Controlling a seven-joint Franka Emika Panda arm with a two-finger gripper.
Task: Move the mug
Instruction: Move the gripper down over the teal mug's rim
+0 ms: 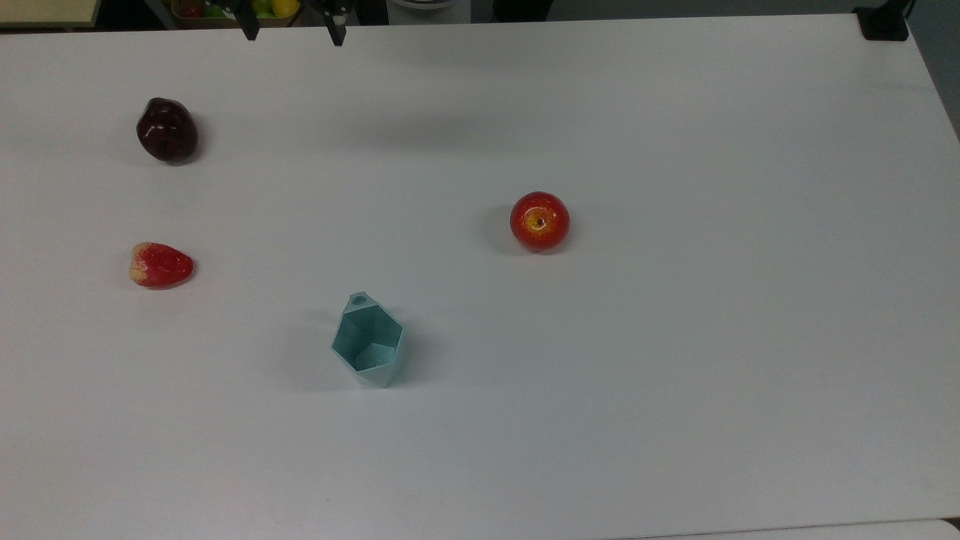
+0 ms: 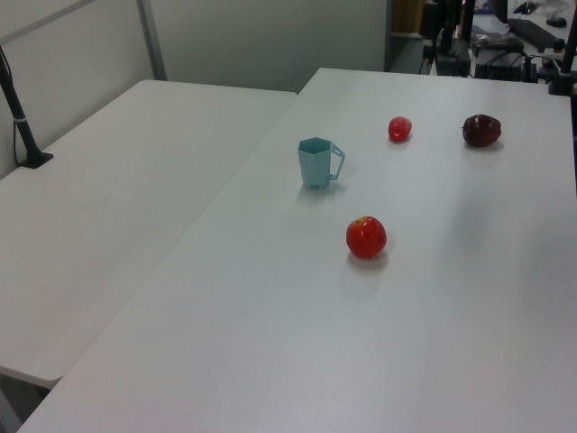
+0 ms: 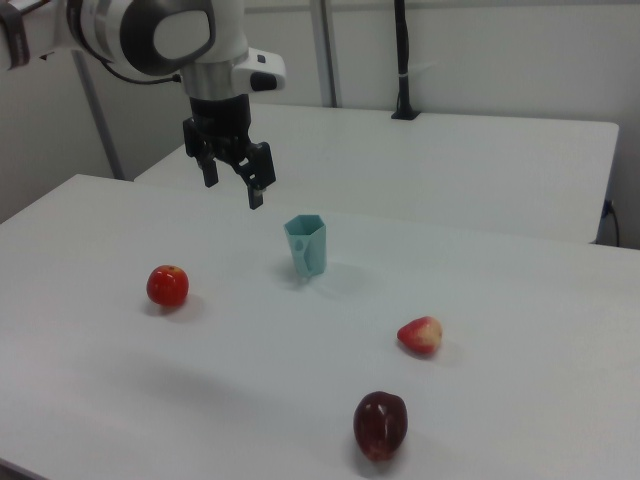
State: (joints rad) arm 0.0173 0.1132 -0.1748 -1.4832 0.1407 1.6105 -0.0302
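Above table, well apart from mug: gripper hung with fingers spread, nothing held. Mug upright, apart from apple.

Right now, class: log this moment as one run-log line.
tool: open, raised, empty | mug: upright, untouched | apple: apart | step: approach

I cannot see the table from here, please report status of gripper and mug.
Gripper open, holding nothing, high above table. Mug upright, untouched. Apple and other fruit apart from mug, path clear.
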